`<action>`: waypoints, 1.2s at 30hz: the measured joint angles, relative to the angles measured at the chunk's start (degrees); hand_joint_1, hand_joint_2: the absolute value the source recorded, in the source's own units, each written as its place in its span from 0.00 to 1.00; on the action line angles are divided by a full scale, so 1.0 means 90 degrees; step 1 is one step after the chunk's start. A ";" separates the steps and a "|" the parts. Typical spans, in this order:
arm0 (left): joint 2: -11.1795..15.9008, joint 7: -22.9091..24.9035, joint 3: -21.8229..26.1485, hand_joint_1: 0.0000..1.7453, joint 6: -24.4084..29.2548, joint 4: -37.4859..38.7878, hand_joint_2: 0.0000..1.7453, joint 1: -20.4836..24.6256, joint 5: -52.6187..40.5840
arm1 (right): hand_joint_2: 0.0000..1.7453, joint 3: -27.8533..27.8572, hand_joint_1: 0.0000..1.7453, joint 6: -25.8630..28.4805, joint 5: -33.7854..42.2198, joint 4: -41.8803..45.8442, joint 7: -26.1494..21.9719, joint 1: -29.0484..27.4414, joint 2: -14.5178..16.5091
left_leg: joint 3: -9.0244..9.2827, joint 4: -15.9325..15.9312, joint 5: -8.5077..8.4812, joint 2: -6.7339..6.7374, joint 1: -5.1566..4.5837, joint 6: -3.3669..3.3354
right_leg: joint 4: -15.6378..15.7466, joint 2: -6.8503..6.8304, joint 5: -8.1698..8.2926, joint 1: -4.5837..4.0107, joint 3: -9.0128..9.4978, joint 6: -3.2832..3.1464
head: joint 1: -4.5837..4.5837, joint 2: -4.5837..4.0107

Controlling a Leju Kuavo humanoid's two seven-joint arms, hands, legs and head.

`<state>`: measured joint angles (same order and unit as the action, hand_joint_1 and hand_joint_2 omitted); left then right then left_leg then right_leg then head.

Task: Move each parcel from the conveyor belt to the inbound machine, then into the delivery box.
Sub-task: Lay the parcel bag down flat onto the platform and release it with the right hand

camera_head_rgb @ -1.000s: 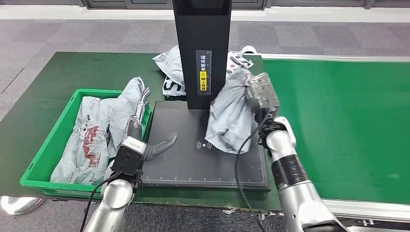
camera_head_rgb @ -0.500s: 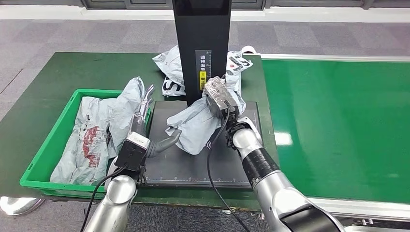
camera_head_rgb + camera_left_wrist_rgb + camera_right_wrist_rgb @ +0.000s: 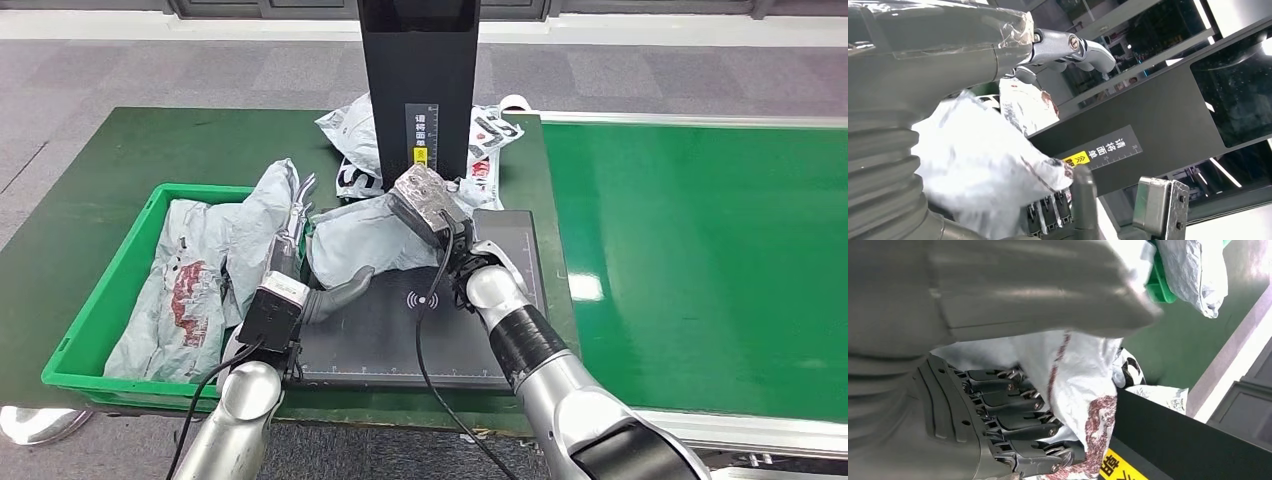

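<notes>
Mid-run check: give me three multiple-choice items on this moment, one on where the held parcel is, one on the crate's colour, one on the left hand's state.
1. Where is the grey plastic mailer parcel held by the right hand?
A. over the black scanner platform
B. on the green belt
C. on the floor

2. What colour is the plastic crate?
A. blue
B. green
C. red

3. The left hand is:
A. gripping the parcel
B. open, holding nothing
C. resting inside the crate

Answers: 1 A, the parcel hangs over the platform's rear left; 2 B, its rim is green; 3 B, its fingers are apart, near the parcel.
</notes>
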<state>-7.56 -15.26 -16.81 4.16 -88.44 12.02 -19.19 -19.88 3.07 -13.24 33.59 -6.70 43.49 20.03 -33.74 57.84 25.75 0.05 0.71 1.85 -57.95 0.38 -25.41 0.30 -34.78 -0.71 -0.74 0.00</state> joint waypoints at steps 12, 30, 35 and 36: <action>0.0060 0.0030 0.0063 0.00 0.0173 -0.0149 1.00 -0.0274 -0.0169 | 0.00 -0.0620 0.00 -0.0388 -0.2642 0.1606 0.1329 -0.0485 -0.0791 | -0.0001 0.0001 0.0001 -0.0006 0.0000 -0.0001 | 0.0001 -0.0007 -0.0001 0.0001 0.0000 0.0000 | -0.0001 0.0000; 0.0107 0.0014 0.0621 0.00 -0.0289 -0.0470 1.00 -0.0599 -0.0277 | 0.00 -0.0590 0.00 -0.1474 -0.4473 0.6279 -0.1562 -0.3811 -0.2725 | -0.0003 0.0001 0.0015 -0.0019 -0.0001 -0.0005 | 0.0009 -0.0018 -0.0012 0.0002 0.0003 0.0008 | -0.0001 0.0000; 0.0142 0.0341 0.0490 0.00 -0.0579 -0.0234 1.00 -0.0432 -0.1184 | 0.00 -0.0028 0.00 -0.1780 -0.2379 0.7453 -0.3149 -0.4390 -0.2623 | 0.0002 0.0000 0.0018 -0.0011 -0.0001 -0.0005 | 0.0009 -0.0014 -0.0014 0.0002 0.0004 0.0007 | 0.0001 0.0000; 0.0140 0.0426 0.0386 0.00 -0.0602 -0.0166 1.00 -0.0431 -0.1528 | 0.00 0.0151 0.00 -0.1807 -0.2081 0.7618 -0.3121 -0.4437 -0.2490 | 0.0003 0.0000 0.0018 -0.0011 -0.0001 -0.0005 | 0.0009 -0.0015 -0.0014 0.0002 0.0005 0.0007 | 0.0001 0.0000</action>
<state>-6.29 -11.42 -13.33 -1.26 -89.93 8.14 -32.94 -18.52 -13.20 -31.97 102.16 -34.79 3.55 -2.38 -33.72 57.84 25.91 -0.05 0.70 1.80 -57.87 0.25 -25.54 0.31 -34.73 -0.65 -0.74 0.00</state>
